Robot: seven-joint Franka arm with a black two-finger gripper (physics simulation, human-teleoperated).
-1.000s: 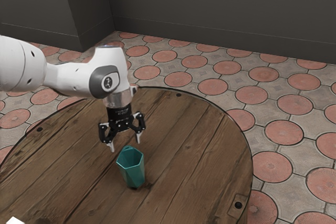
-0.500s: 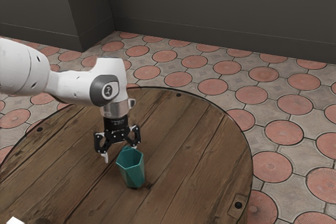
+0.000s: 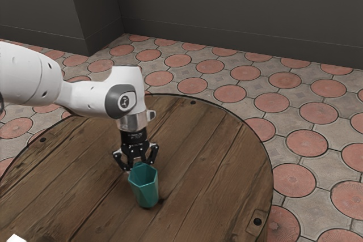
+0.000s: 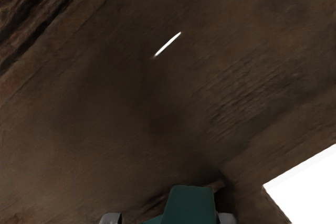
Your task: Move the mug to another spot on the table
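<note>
A teal faceted mug (image 3: 143, 188) stands upright on the round wooden table (image 3: 215, 157), toward its front. My black gripper (image 3: 136, 165) points straight down at the mug's rim on the side nearer the arm, its fingers drawn together on the mug's wall. In the wrist view the teal mug (image 4: 190, 205) sits just under my hand between two grey fingertips (image 4: 224, 217), over dark wood planks (image 4: 157, 103).
The table's rim (image 3: 266, 196) curves close by on the exterior view's right, with tiled floor (image 3: 306, 140) beyond. A small white object (image 3: 11, 237) lies at the table's front left. A white patch (image 4: 307, 190) shows beside the mug in the wrist view.
My hand dropped and slid toward the exterior view's right onto the mug's rim, and the fingers narrowed from wide open to closed on it. The mug shifted slightly.
</note>
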